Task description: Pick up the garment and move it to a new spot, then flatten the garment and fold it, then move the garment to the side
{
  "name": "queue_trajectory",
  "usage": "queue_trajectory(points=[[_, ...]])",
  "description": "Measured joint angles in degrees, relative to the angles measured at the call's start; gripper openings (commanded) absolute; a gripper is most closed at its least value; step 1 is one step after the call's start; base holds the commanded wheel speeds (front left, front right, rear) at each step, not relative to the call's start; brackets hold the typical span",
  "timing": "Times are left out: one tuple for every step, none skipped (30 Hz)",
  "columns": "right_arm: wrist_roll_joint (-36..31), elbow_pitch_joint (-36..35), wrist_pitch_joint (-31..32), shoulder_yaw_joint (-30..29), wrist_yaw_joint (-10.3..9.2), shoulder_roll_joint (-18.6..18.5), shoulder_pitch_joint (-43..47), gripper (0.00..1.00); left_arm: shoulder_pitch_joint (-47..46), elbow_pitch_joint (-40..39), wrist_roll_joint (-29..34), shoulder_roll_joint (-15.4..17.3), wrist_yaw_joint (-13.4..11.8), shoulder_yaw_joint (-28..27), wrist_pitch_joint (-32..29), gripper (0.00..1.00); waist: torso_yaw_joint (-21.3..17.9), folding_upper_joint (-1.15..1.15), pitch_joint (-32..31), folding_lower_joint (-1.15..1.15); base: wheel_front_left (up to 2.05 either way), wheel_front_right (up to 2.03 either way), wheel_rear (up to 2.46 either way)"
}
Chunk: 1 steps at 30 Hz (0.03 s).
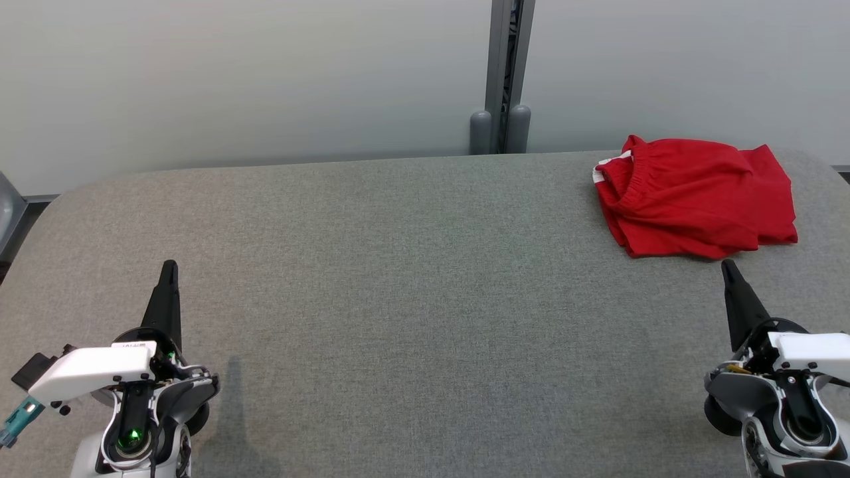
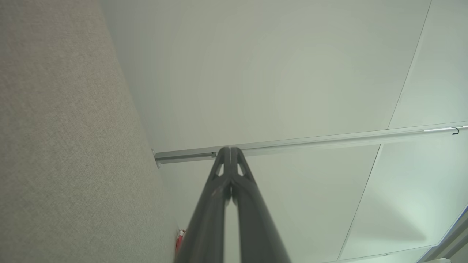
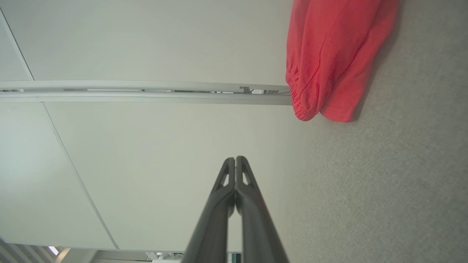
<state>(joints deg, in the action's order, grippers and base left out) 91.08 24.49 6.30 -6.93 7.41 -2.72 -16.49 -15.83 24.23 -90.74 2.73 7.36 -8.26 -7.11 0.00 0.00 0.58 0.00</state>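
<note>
The garment is a pair of red shorts with an elastic waistband and a bit of white trim, lying crumpled at the far right of the grey felt table. In the right wrist view the garment lies ahead and to the right of the fingertips. My right gripper is shut and empty, just in front of the garment's near edge, not touching it. My left gripper is shut and empty at the near left of the table. Both wrist views show the fingertips pressed together: right gripper, left gripper.
A pale wall with a grey vertical post stands behind the table's far edge. The table's rounded left edge drops off near a grey object at the far left.
</note>
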Motion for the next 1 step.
queue_trajectory(points=[[0.0,0.0,0.0,0.0,0.0,0.0,0.0,0.0,0.0,0.0,0.0,0.0,0.0,0.0,0.0,0.0,0.0,0.0,0.0,0.0,0.0,0.0,0.0]])
